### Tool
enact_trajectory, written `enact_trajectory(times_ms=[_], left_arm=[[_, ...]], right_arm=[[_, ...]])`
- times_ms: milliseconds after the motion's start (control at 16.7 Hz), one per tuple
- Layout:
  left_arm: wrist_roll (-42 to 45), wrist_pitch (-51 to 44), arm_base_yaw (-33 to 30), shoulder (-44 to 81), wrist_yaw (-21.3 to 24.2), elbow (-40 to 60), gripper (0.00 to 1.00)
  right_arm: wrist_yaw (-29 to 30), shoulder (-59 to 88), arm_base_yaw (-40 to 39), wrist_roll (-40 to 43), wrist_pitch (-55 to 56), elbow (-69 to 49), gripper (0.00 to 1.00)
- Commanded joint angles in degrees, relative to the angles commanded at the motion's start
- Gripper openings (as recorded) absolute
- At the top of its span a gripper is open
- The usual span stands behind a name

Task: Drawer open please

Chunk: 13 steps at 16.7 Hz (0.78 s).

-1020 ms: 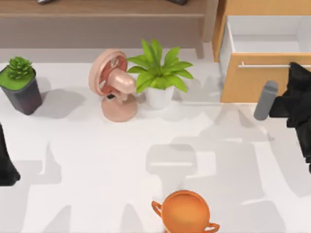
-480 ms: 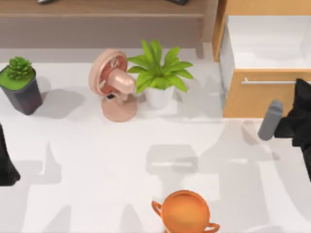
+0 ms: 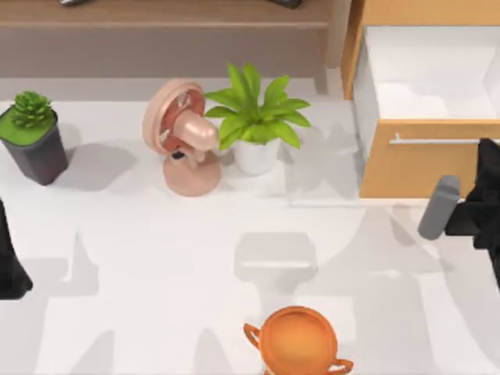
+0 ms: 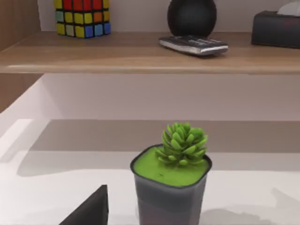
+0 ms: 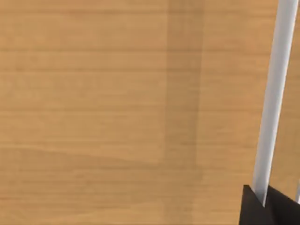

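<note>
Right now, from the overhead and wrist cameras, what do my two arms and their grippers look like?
Both arms are matte black and blocky, with no markings or cables visible. The right arm, at the table's right edge by the drawer, carries a grey rounded cylindrical part. The right gripper shows black fingers. The left arm, at the left edge, is a plain black angular shape.

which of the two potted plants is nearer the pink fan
The leafy plant in the white pot, right beside the pink fan. The small succulent in the dark pot stands apart at the table's left edge.

Top view looks straight down on the bench (image 3: 156, 234); left wrist view faces the succulent (image 4: 180, 143) — shared with top — right wrist hugs the drawer (image 5: 117, 93).
</note>
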State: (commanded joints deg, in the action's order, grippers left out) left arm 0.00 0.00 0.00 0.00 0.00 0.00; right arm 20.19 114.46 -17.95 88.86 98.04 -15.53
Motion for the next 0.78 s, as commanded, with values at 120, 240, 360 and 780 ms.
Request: enact_trajectory(times_ms=[120,240,360,780], left_arm=[[0.0,0.0,0.0,0.0,0.0,0.0,1.0],[0.0,0.0,0.0,0.0,0.0,0.0,1.0],[0.0,0.0,0.0,0.0,0.0,0.0,1.0],[0.0,0.0,0.0,0.0,0.0,0.0,1.0]], right_arm=[[0.0,0.0,0.0,0.0,0.0,0.0,0.23],[0.0,0.0,0.0,0.0,0.0,0.0,0.38],[0.0,0.0,0.0,0.0,0.0,0.0,0.53],[0.0,0.0,0.0,0.0,0.0,0.0,1.0]])
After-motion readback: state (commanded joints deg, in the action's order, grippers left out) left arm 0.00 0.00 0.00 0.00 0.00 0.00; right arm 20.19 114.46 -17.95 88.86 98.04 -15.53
